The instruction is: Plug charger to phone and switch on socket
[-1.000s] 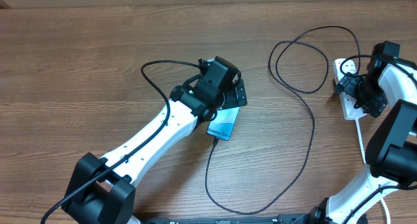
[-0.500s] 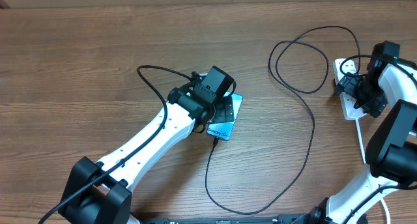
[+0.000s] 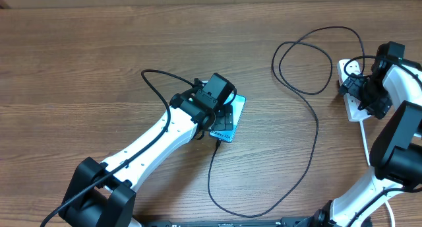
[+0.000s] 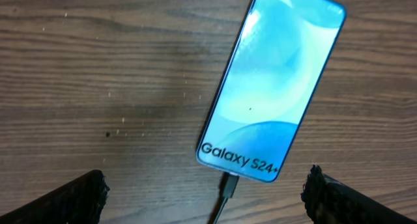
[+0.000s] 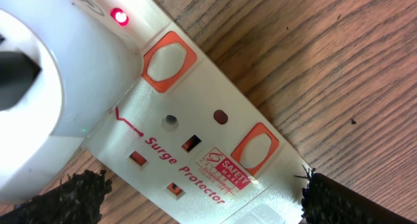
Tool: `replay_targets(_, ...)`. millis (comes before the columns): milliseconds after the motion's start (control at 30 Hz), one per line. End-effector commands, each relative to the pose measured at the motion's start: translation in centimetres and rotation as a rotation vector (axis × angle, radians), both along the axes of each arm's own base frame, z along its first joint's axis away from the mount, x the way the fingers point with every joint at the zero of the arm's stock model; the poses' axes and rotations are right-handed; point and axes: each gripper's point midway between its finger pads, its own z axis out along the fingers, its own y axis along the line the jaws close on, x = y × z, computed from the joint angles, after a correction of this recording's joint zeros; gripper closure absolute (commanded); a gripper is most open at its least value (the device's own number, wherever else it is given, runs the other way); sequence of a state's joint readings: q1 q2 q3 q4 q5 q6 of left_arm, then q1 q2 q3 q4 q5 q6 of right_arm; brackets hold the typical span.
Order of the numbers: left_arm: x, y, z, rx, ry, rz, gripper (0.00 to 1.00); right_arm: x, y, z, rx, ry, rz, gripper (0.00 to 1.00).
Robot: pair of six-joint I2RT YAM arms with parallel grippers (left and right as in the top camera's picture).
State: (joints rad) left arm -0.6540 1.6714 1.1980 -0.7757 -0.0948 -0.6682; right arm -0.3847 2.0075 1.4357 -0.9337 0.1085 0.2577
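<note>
The phone lies flat on the wood, its light blue screen reading "Galaxy S24+". It also shows in the overhead view. The charger's connector tip sits in the phone's bottom edge. Its thin black cable loops across the table toward the socket. My left gripper is open and empty, just above the phone's lower end. My right gripper is open, its fingers on either side of the socket. A red light glows on the socket beside an orange switch.
A white rounded plug body sits on the socket's end, with a second orange switch further along. The socket's thick white cord runs toward the front right. The cable makes a large loop at the back right.
My left gripper has drawn back a little toward the front left, over the phone's lower end. The phone, cable and right arm have not moved.
</note>
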Motion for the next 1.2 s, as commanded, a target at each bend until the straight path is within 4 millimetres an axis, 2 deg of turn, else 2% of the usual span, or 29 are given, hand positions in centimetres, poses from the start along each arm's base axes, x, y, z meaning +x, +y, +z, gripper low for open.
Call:
replay_targets(0, 0.2, 0.1, 0.8, 0.004, -0.035, -0.025, 0.0, 0.2, 0.1, 0.5, -0.009, -0.015, 0.009, 0.0)
replay_targets(700, 0.2, 0.1, 0.5, 0.007, -0.038, -0.034, 0.0, 0.2, 0.1, 0.5, -0.009, -0.015, 0.009, 0.0)
replay_targets(967, 0.2, 0.2, 1.1, 0.005, -0.066, -0.061, 0.0, 0.2, 0.1, 0.5, -0.009, -0.015, 0.009, 0.0)
replay_targets(1167, -0.4, 1.1, 1.0, -0.023, -0.134, -0.051, 0.0, 0.2, 0.1, 0.5, -0.009, -0.015, 0.009, 0.0)
